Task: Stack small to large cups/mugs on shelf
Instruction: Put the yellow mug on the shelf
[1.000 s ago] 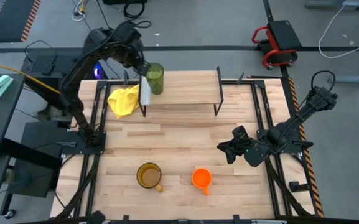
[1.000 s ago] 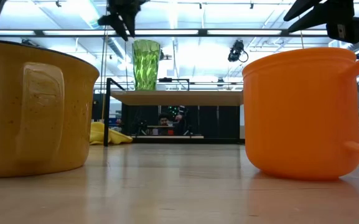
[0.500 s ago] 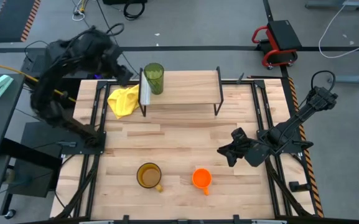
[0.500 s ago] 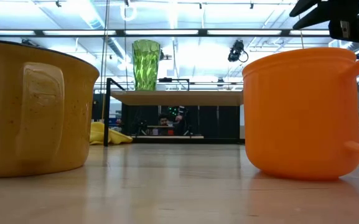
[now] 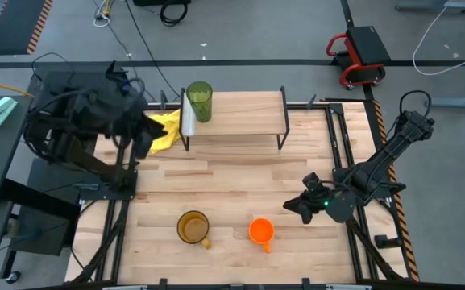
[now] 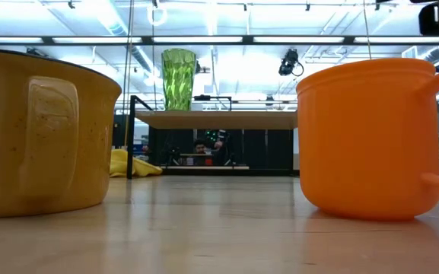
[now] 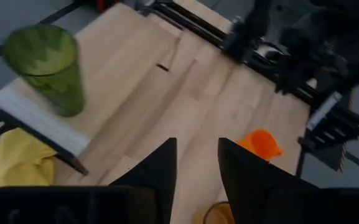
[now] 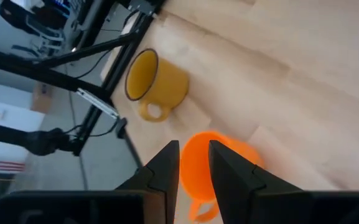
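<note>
High view: we see right gripper [image 5: 303, 206] near orange mug [image 5: 260, 231], fingers narrowly apart, empty; it is well above the table, off to the mug's side; left gripper [image 7: 195, 163] likewise slightly parted, empty.

Light is bright and even, coming from long ceiling strips that show across the top of the low view and glare white behind the green tumbler [image 6: 179, 78], which glows translucent. Seen from above, the surface [image 5: 232, 185] is evenly lit with only faint, soft shadows. The left arm [image 5: 87, 121] is smeared by motion blur there. The left wrist view is dim and blurred throughout; the right wrist view is soft too.
</note>
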{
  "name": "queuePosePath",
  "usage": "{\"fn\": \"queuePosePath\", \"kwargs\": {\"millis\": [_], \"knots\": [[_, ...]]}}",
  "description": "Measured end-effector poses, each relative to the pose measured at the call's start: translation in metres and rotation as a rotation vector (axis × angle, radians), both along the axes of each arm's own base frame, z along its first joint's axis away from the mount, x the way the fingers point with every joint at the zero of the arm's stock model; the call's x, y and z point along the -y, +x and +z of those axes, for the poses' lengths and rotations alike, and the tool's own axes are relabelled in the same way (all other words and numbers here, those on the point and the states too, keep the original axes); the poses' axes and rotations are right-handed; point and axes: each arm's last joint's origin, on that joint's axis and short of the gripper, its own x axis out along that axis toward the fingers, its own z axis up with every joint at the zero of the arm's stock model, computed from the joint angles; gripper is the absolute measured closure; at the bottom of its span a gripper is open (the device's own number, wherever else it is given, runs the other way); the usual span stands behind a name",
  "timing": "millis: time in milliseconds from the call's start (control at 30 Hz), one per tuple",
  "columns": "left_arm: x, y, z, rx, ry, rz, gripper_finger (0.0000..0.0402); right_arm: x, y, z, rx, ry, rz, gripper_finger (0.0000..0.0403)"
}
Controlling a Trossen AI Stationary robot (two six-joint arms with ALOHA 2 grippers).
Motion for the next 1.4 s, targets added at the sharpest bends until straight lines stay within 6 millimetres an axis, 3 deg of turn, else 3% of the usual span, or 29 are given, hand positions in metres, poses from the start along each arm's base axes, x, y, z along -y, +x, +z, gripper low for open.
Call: {"fn": "queuePosePath", "kwargs": {"millis": [467, 633, 700, 833, 1033, 1400], "knots": [[0.079, 0.038, -0.023, -0.103, 0.159, -0.250, 0.0288, -0.002, 0.000, 0.000, -0.020, 0.184, -0.050, 0.0309], [0.107, 0.040, -0.056, -0.193, 0.224, -0.252, 0.0296, -0.002, 0.000, 0.000, -0.013, 0.160, -0.047, 0.0309], [0.107, 0.032, -0.072, -0.226, 0.212, -0.199, 0.0300, -0.002, 0.000, 0.001, -0.006, 0.131, -0.041, 0.0309], [0.082, 0.001, -0.093, -0.194, 0.131, -0.004, 0.0309, -0.002, 0.000, 0.001, 0.000, 0.071, -0.011, 0.0309], [0.054, -0.032, -0.113, 0.062, 0.015, 0.230, 0.0324, -0.002, 0.000, 0.001, -0.007, -0.041, 0.085, 0.0309], [0.059, -0.020, -0.184, 0.238, -0.201, 0.305, 0.0353, -0.002, -0.012, 0.011, 0.039, -0.226, 0.267, 0.0309]]}}
